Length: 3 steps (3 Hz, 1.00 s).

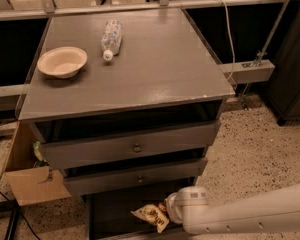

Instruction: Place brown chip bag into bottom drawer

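The brown chip bag (151,216), brown and cream-yellow foil, sits low inside the bottom drawer (107,209), which is pulled out as a dark box under the two knobbed drawers. My gripper (164,210) is at the end of the white arm that reaches in from the lower right. It is right against the bag's right end, inside the drawer opening. The arm's white wrist housing hides most of the gripper.
A cream bowl (62,61) and a clear plastic bottle (111,37) lie on the grey cabinet top (155,69). A cardboard box (27,176) stands at the cabinet's left side. Speckled floor lies to the right. A dark cabinet (295,59) stands at far right.
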Each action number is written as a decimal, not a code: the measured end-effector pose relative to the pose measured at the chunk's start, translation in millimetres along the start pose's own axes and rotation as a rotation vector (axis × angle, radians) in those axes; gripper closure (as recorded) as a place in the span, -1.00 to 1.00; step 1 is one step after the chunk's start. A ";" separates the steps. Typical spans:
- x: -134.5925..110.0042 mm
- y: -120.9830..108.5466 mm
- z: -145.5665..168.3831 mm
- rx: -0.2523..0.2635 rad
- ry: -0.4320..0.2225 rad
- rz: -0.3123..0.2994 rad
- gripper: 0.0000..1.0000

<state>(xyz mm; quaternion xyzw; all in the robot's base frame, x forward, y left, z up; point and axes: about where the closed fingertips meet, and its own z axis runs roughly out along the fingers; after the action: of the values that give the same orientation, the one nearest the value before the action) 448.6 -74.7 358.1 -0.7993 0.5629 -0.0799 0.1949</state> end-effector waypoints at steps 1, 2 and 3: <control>0.9 -4.8 30.9 0.019 -0.004 -0.030 1.00; 0.0 -9.6 58.9 0.032 -0.011 -0.051 1.00; -3.7 -12.3 81.3 0.036 -0.021 -0.063 1.00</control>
<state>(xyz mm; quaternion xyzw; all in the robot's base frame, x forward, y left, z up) 486.2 -49.7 289.3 -0.8138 0.5338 -0.0879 0.2124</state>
